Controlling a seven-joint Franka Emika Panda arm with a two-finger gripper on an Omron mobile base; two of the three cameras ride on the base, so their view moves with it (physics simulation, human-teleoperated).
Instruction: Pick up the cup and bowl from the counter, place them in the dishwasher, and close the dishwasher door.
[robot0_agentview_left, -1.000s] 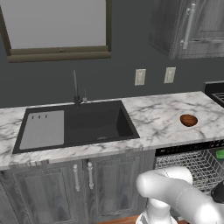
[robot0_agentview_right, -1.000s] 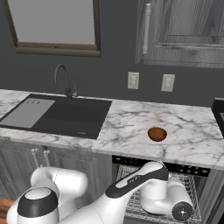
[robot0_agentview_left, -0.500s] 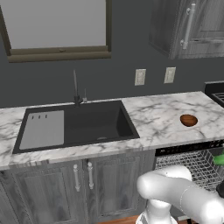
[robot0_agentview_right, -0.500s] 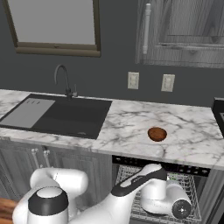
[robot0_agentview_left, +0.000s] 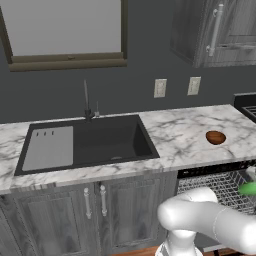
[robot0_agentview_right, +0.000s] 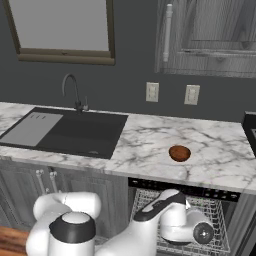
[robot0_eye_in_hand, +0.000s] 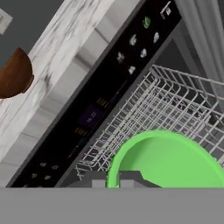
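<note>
The marble desk carries just the brown bowl, waiting near its front edge. Below, the dishwasher stands open with its wire rack pulled out to receive dishes. Low over that rack the gripper is clamped tight on the green cup rim, seemingly poised to set it down.

A black sink basin with a faucet sits below a window, two wall outlets nearby.

Green cup over dishwasher rack, brown bowl upright on counter
</note>
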